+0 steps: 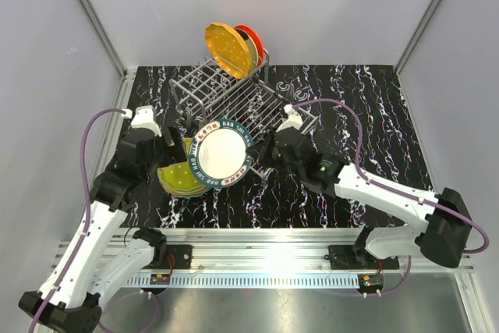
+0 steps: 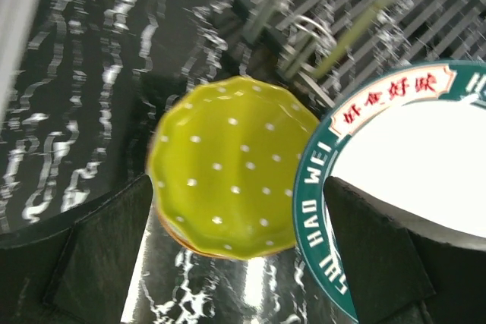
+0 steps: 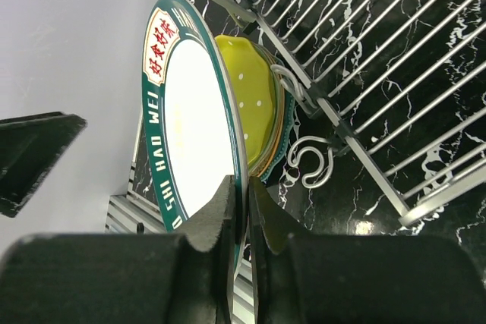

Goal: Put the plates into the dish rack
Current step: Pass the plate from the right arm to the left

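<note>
Right fingers (image 3: 216,225) pinch the rim of the teal-rimmed white plate (image 1: 224,154), holding it tilted on edge above the stack of plates (image 1: 175,177) toward the desk's (image 1: 374,115) left side. The left fingers (image 2: 106,252) hang spread wide and empty just beside the stack. Beyond the held plate, toward the far edge, lies the dish rack (image 1: 234,103), where a dotted orange plate, a greyish plate and a red-orange plate (image 1: 251,35) stand slotted; the right arm looks best placed to carry it there.

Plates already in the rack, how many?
3: dotted orange plate, greyish plate and red-orange plate behind it, all standing at the far end of the dish rack. Others may hide behind them.
</note>
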Motion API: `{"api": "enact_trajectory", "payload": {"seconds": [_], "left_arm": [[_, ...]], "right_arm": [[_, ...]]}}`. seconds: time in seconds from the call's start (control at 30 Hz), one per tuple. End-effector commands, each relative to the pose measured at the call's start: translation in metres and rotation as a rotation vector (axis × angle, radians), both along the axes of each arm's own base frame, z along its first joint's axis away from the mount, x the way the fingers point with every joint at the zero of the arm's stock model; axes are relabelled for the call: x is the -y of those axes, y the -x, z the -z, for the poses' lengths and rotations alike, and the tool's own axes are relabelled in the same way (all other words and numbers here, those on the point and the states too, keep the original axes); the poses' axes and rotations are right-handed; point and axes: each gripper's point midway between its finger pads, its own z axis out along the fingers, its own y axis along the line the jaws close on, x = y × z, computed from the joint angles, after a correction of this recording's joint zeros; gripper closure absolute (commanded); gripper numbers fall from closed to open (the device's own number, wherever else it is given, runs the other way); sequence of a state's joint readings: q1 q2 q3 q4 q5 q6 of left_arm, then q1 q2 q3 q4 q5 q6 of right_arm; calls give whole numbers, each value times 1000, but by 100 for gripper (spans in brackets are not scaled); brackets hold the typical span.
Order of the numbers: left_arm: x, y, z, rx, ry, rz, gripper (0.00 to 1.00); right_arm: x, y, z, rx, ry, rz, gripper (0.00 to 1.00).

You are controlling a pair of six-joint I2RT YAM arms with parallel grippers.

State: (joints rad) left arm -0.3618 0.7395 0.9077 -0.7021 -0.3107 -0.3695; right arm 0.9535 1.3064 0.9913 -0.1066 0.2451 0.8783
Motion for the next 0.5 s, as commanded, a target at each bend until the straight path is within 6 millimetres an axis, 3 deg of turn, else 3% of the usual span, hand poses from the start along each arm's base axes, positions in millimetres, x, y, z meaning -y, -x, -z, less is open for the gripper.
{"api": "enact_trajectory", "payload": {"seconds": [0.0, 0.17, 0.3, 0.37, 0.47], "left_arm": [[40, -6, -16, 15, 96, 189, 1], [85, 2, -12, -69, 232, 385, 1], [95, 2, -7, -101, 269, 414, 1], [100, 5, -6, -108, 294, 441, 1], [112, 9, -13, -103, 362, 490, 3]], "right_arm": [[13, -6, -43, 81, -110, 54, 100], [20, -2, -51, 90, -147, 59, 100], [29, 4, -64, 113, -198, 66, 100], [34, 6, -61, 111, -202, 72, 100], [38, 9, -76, 148, -266, 68, 100]]}}
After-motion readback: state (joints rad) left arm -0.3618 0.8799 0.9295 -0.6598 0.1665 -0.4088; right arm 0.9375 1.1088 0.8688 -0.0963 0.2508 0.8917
